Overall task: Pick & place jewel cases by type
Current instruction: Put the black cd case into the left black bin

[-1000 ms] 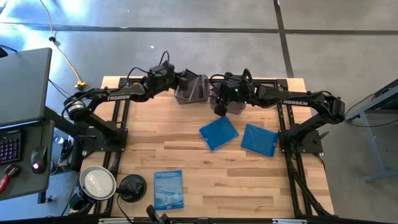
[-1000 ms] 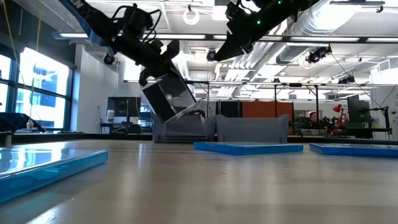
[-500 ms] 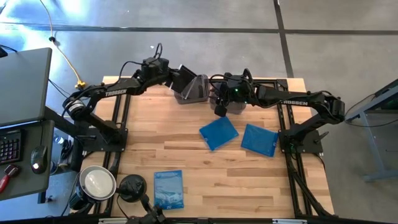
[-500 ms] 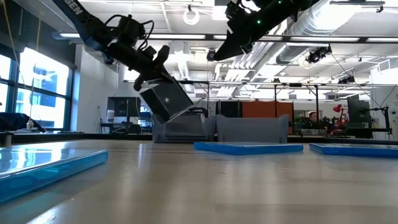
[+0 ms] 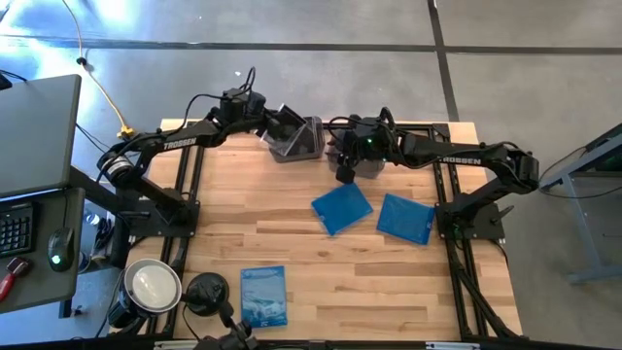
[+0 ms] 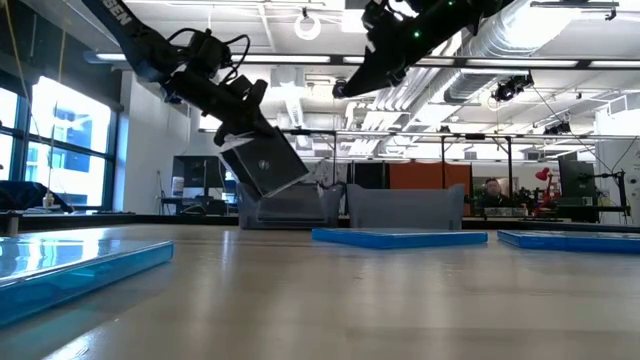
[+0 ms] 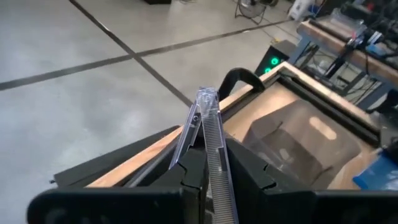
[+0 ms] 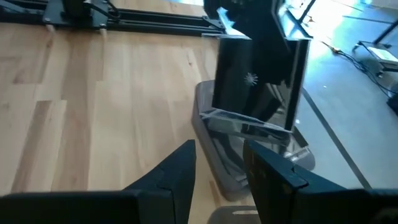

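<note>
My left gripper point(image 5: 269, 120) is shut on a black jewel case point(image 5: 285, 121) with a clear front. It holds the case in the air over the left smoky tub point(image 5: 297, 144) at the table's far edge. From the low view, the case point(image 6: 264, 166) hangs tilted above that tub point(image 6: 285, 207). My right gripper point(image 8: 221, 168) is open with nothing between its fingers, above the right tub point(image 5: 367, 163). Two blue cases point(image 5: 342, 207) point(image 5: 405, 217) lie flat at mid-table. A paler printed case point(image 5: 264, 295) lies flat near the front edge. My left gripper pinches the case between its two fingers, one on each flat face, at the case's near edge point(image 7: 210, 154). The fingers come from the table's left, pointing slightly down. The case is lifted clear and tilted, its lower corner point(image 6: 262, 193) just above the left tub.
A round black object point(image 5: 206, 292) and a round metal tin point(image 5: 153, 285) sit at the front left corner. The two tubs stand side by side at the far edge. Bare wood lies between the blue cases and the printed one.
My left gripper has swung toward the table's far edge and rolled, carrying the black case with it. The case has tipped flatter and stays clear above the left tub.
</note>
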Motion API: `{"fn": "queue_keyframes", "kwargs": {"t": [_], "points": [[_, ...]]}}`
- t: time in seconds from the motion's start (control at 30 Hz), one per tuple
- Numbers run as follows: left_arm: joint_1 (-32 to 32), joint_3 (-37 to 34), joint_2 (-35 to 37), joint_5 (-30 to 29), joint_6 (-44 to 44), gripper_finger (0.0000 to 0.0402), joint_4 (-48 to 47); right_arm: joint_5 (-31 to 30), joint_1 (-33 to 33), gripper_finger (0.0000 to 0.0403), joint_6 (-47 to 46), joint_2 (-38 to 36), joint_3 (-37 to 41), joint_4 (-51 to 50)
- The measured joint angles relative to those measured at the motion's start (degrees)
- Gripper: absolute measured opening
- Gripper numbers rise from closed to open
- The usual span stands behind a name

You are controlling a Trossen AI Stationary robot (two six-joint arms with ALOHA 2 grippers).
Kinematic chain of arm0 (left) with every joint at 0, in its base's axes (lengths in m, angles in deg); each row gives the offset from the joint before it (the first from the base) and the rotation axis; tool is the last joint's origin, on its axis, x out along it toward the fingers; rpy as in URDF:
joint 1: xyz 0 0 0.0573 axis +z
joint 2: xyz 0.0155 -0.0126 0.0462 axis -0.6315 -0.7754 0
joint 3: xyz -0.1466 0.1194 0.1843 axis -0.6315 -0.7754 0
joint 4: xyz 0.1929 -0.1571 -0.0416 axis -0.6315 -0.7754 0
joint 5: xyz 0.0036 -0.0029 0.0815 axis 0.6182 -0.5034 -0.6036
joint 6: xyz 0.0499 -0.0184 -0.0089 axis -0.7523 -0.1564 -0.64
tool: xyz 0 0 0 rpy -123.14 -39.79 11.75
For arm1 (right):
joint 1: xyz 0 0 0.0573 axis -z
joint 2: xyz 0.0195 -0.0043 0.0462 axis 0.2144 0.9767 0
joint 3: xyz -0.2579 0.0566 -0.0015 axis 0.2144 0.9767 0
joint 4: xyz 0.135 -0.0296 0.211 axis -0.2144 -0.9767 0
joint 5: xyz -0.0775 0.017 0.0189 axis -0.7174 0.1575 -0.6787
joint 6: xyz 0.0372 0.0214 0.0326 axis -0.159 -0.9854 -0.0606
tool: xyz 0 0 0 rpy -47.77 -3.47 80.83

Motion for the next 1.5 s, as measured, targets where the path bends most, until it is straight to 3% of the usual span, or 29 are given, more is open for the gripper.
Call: {"fn": "queue_keyframes", "kwargs": {"t": [0.43, 0.8, 1.1, 1.37, 1.5], "points": [[-0.2, 0.0, 0.0, 0.2, -1.1, 0.0044, 0.1, 0.7, 0.0, 0.0131, 0.1, 0.0, 0.0, 0.0], [-0.2, 0.0, 0.0, 0.5, 5.6, 0.0044, 0.0, 0.7, 0.0, 0.0131, 0.1, 0.0, 0.0, -0.1], [-0.2, 0.0, 0.0, -4.4, 5.9, 0.0044, -0.3, 0.7, 0.0, 0.0130, -0.1, 0.0, 0.0, -1.9], [-0.2, 0.0, -0.1, -0.6, 5.2, 0.0045, -0.4, 0.6, 0.0, 0.0130, -0.1, 0.0, 0.0, -2.2], [-0.2, 0.0, -0.1, -0.3, 5.0, 0.0065, -0.3, 0.6, 0.0, 0.0130, -0.1, 0.0, 0.0, -2.2]]}}
